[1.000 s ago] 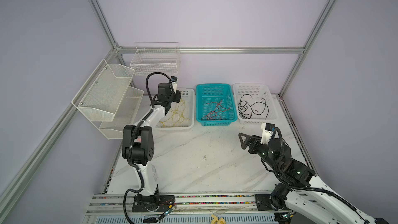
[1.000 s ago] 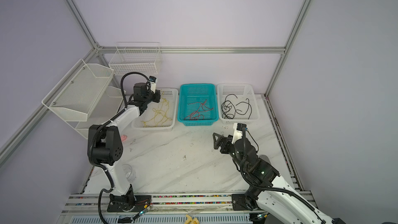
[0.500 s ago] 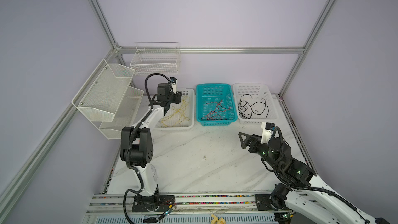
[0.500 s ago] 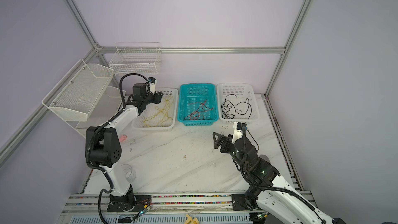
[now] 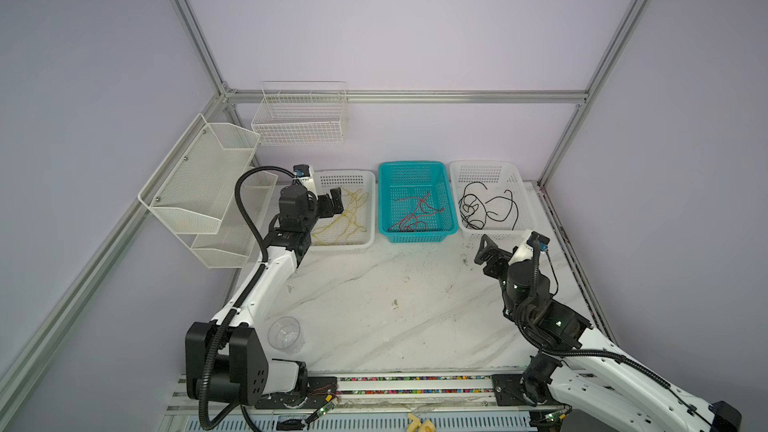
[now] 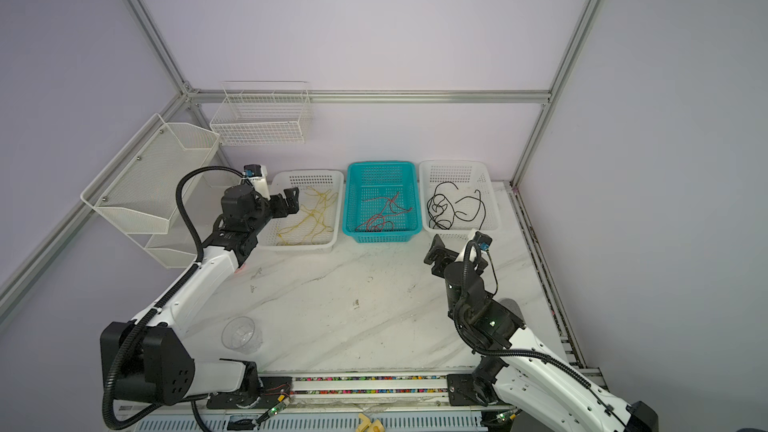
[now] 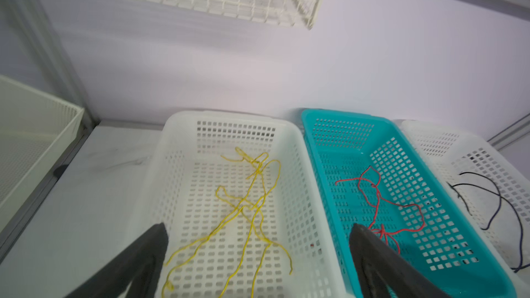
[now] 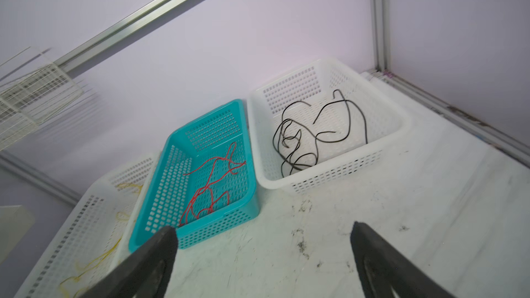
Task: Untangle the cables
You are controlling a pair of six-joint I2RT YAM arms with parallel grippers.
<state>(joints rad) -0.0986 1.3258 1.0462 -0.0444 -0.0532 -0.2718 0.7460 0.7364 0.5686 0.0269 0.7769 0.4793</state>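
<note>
The left hand (image 5: 333, 202) has opened wide, empty, over the left white basket (image 5: 345, 245) containing the yellow cables (image 7: 252, 196); red cables (image 5: 415, 218) lie in the teal basket (image 5: 419, 237), black cables (image 5: 473, 209) in the right basket (image 5: 490, 167); right hand (image 5: 484, 249) wide, empty.

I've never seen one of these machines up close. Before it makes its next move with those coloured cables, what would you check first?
1. Left gripper open and empty, near the left white basket: ok.
2. Right gripper open and empty, over the bare table in front of the baskets: ok.
3. Yellow cables lie wholly inside that left basket: ok.
4. Red cables in the teal basket, black cables in the right white basket, colours unmixed: ok.
5. Strands within each colour free of knots: cannot tell; they cross one another.
</note>
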